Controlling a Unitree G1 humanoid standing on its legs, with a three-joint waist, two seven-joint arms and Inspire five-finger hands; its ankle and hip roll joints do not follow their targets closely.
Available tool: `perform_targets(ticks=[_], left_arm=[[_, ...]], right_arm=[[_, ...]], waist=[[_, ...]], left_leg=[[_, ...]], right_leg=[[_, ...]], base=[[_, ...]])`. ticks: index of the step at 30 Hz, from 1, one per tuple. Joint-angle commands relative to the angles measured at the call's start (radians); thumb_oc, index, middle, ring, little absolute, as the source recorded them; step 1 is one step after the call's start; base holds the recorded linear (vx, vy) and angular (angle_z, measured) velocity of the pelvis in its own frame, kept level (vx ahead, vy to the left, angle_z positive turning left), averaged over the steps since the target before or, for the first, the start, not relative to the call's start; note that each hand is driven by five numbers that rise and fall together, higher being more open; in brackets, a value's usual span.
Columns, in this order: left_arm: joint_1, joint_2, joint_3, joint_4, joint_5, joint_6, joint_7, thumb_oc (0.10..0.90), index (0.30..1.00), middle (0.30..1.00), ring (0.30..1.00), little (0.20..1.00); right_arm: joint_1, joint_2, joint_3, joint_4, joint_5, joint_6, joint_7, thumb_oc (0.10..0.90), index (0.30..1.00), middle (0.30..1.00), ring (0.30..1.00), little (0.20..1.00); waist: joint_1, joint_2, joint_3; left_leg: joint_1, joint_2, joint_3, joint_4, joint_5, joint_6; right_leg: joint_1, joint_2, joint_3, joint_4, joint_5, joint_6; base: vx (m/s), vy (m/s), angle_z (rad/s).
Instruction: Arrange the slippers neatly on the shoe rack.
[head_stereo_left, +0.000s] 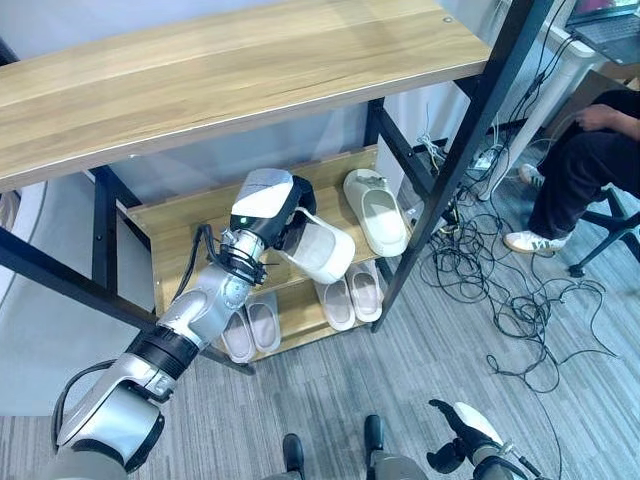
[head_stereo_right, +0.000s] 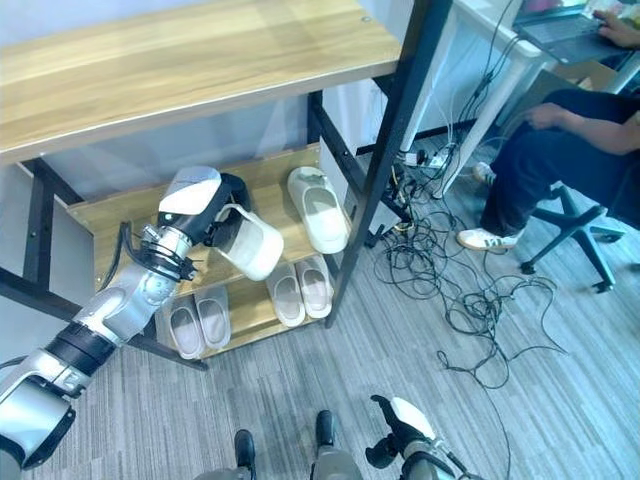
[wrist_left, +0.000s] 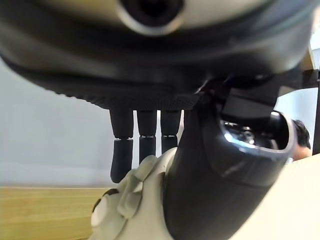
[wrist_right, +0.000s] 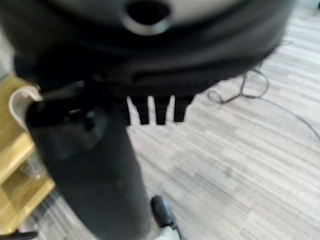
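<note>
— what's on the shoe rack (head_stereo_left: 180, 220)?

— one white slipper (head_stereo_left: 376, 211) lies on the middle shelf, centre of frame. on the bottom shelf sit two pale pairs (head_stereo_left: 351, 297), four slippers.

— and your hands?

— my left hand (head_stereo_left: 292, 212) is clamped on another white slipper (head_stereo_left: 322, 251), tilted over the middle shelf's front edge. my right hand (head_stereo_left: 460, 432), at the bottom edge, is open with nothing in it. no print i can read.

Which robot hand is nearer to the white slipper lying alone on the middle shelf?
Left. The left robot hand holds another slipper just beside the lone slipper; the right robot hand hangs low above the floor.
</note>
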Motion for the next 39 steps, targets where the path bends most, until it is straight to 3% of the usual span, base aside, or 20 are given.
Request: perform_targets(ticks=[1, 5, 8, 15, 39], left_arm=[[-0.19, 0.027, 0.054, 0.032, 0.037, 0.001, 0.091, 0.4, 0.3, 0.3, 0.3, 0.3], [-0.248, 0.074, 0.016, 0.052, 0.11, 0.019, 0.105, 0.4, 0.3, 0.3, 0.3, 0.3], [-0.403, 0.135, -0.074, 0.115, 0.144, 0.034, 0.149, 0.4, 0.3, 0.3, 0.3, 0.3], [-0.525, 0.138, -0.149, 0.173, 0.161, 0.054, 0.17, 0.4, 0.3, 0.3, 0.3, 0.3], [-0.638, 0.131, -0.236, 0.235, 0.233, 0.061, 0.225, 0.4, 0.3, 0.3, 0.3, 0.3]], right_arm=[[-0.004, -0.052, -0.017, -0.042, 0.023, -0.018, -0.031, 0.8, 0.9, 0.9, 0.9, 0.9], [-0.003, -0.066, -0.013, -0.052, 0.016, -0.023, -0.034, 0.8, 0.9, 0.9, 0.9, 0.9], [-0.029, -0.117, -0.012, -0.084, 0.023, -0.037, -0.058, 0.8, 0.9, 0.9, 0.9, 0.9], [-0.051, -0.153, -0.009, -0.111, 0.041, -0.049, -0.075, 0.8, 0.9, 0.9, 0.9, 0.9], [-0.064, -0.194, 0.024, -0.141, 0.044, -0.104, -0.097, 0.8, 0.9, 0.9, 0.9, 0.9]], waist=[[-0.002, -0.008, -0.075], [-0.008, 0.011, -0.074], [-0.023, 0.04, -0.024], [-0.035, 0.062, 0.019], [-0.046, 0.055, 0.038]], left_leg=[[-0.043, -0.038, -0.014, 0.017, -0.077, 0.011], [-0.058, -0.034, -0.009, -0.001, -0.062, 0.007], [-0.153, -0.018, -0.007, -0.012, -0.016, -0.009], [-0.2, -0.009, -0.015, -0.012, 0.005, -0.015], [-0.274, 0.001, -0.012, -0.012, 0.019, -0.027]], right_leg=[[-0.041, -0.008, 0.063, 0.076, -0.117, 0.045], [-0.068, -0.008, 0.071, 0.062, -0.105, 0.051], [-0.175, -0.003, 0.081, 0.068, -0.084, 0.051], [-0.24, -0.005, 0.077, 0.104, -0.089, 0.044], [-0.313, 0.008, 0.077, 0.081, -0.059, 0.046]], base=[[0.0, 0.0, 0.0], [-0.03, 0.01, -0.07], [-0.16, -0.073, -0.19], [-0.04, -0.022, -0.04], [0.0, -0.002, 0.0]])
